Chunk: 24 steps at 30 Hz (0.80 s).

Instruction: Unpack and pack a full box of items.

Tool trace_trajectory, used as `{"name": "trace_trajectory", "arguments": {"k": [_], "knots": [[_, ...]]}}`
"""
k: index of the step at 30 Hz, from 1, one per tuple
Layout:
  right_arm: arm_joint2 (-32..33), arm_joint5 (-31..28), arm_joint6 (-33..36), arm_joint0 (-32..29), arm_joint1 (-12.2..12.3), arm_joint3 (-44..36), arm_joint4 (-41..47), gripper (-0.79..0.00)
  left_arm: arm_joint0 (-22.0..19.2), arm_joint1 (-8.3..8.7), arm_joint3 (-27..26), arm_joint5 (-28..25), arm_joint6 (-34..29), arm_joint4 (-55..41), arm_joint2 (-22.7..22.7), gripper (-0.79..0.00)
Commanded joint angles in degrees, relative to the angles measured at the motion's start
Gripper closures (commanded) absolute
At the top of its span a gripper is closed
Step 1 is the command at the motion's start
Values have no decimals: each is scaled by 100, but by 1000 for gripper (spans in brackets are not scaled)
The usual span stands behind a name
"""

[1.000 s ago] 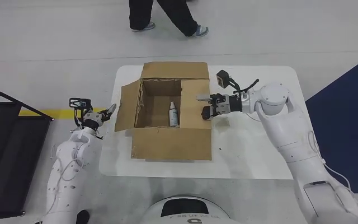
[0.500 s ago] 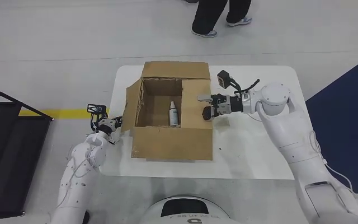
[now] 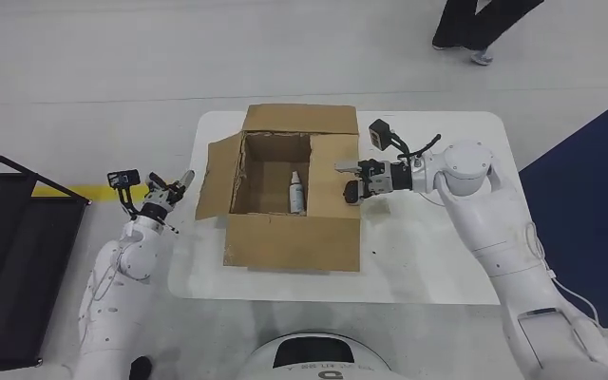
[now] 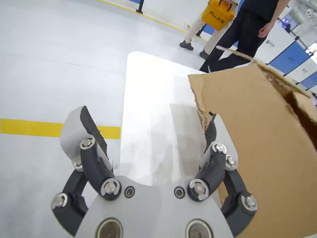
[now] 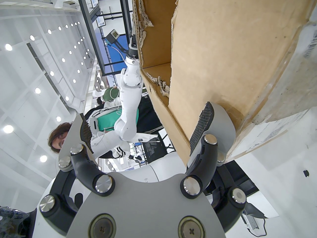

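Observation:
An open cardboard box [image 3: 293,244] stands on the white table [image 3: 427,247], all of its flaps spread outward except the right one, which is folded in over part of the opening. A white bottle [image 3: 295,193] lies on the box floor. My left gripper [image 3: 176,183] is open just off the table's left edge, beside the box's left flap [image 3: 217,179]. In the left wrist view that flap [image 4: 260,130] is behind one finger of the gripper [image 4: 151,127]. My right gripper [image 3: 350,180] is open at the outer edge of the right flap [image 3: 332,176]. In the right wrist view the cardboard [image 5: 223,50] lies against one finger of that gripper [image 5: 146,125].
A black rack [image 3: 19,266] stands on the floor at the far left, with a yellow floor line [image 3: 85,192] beside it. Bare table stretches right of the box and along its front edge.
My left gripper swung in toward the box's left flap, pushing it more upright, then drew back out to the left; the flap leans outward again. The right arm has not moved.

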Motion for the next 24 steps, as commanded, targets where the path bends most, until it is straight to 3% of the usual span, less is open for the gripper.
{"name": "trace_trajectory", "arguments": {"k": [1, 8, 16, 20, 24], "knots": [[0, 0, 0, 0, 0, 0, 0, -785, 5, 14, -53, -1, -70, 70, -4, -785], [0, 0, 0, 0, 0, 0, 0, -785, 43, 62, 126, 614, 29, 1771, 355, -785], [0, 0, 0, 0, 0, 0, 0, -785, 43, 40, 221, 389, 402, 2331, 859, -785], [0, 0, 0, 0, 0, 0, 0, -785, 4, -4, 231, 276, 482, 1679, 898, -785], [0, 0, 0, 0, 0, 0, 0, -785, -73, -17, 453, -288, 319, -178, 469, -785]]}}
